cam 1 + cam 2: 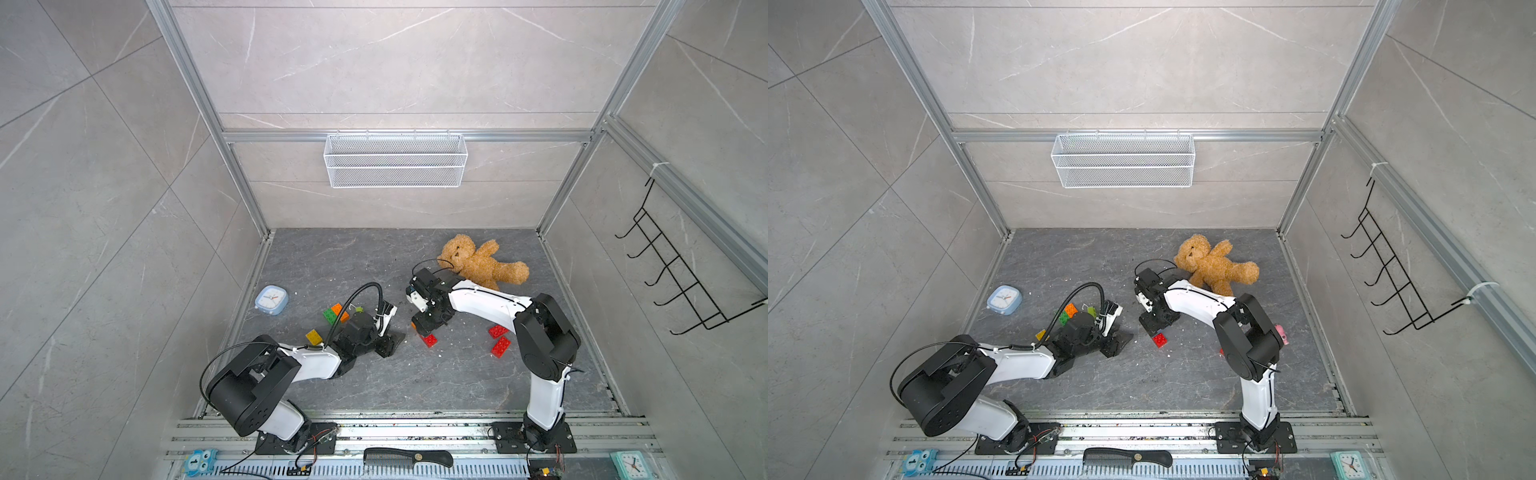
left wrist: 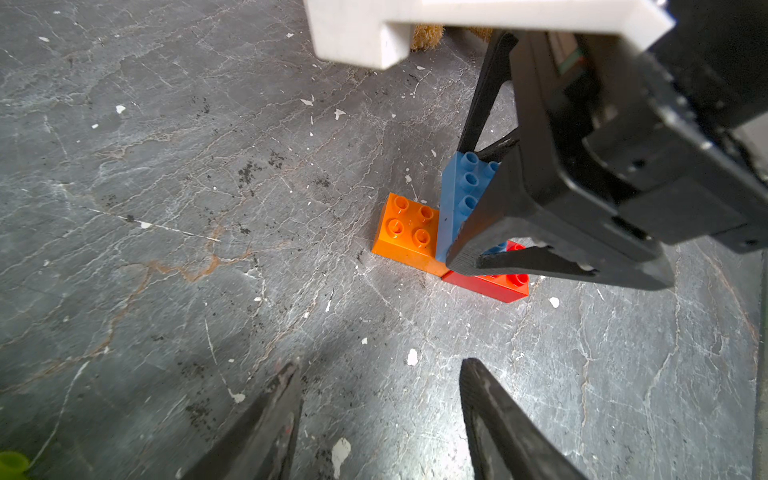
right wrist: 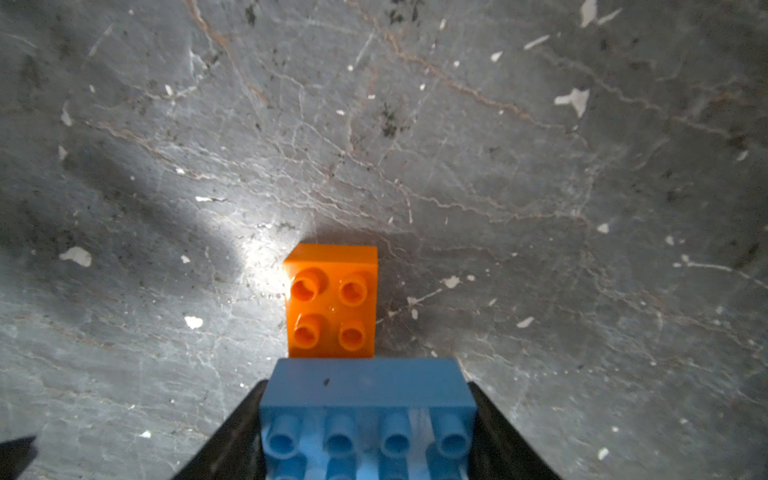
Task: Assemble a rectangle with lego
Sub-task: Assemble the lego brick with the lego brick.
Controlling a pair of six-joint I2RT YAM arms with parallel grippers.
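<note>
Right wrist view: your right gripper [image 3: 368,419] is clamped on the blue brick [image 3: 365,384], with a finger on each short end and the studs facing the camera.
Blue brick: you hold it level with its studs up. Its lower edge is right against the orange 2x2 [image 3: 330,299].
Red brick [image 2: 494,286]: it lies flat on the table [image 2: 166,208], partly under the blue brick, with one corner meeting the orange 2x2.
Left wrist view: your left gripper [image 2: 380,363] has its jaws apart with nothing between them. It sits low over bare table, near those three bricks.
Top views: beside your left arm you see loose lego: a green brick [image 1: 329,316], an orange brick [image 1: 337,308] and a yellow brick [image 1: 313,336]. By your right arm lie a loose red [image 1: 498,331] and a second loose red [image 1: 500,346].
Writing: you can read a "1" on the owl tag [image 1: 199,460] at the front rail. The dials of the blue clock [image 1: 271,298] are too small to read.
</note>
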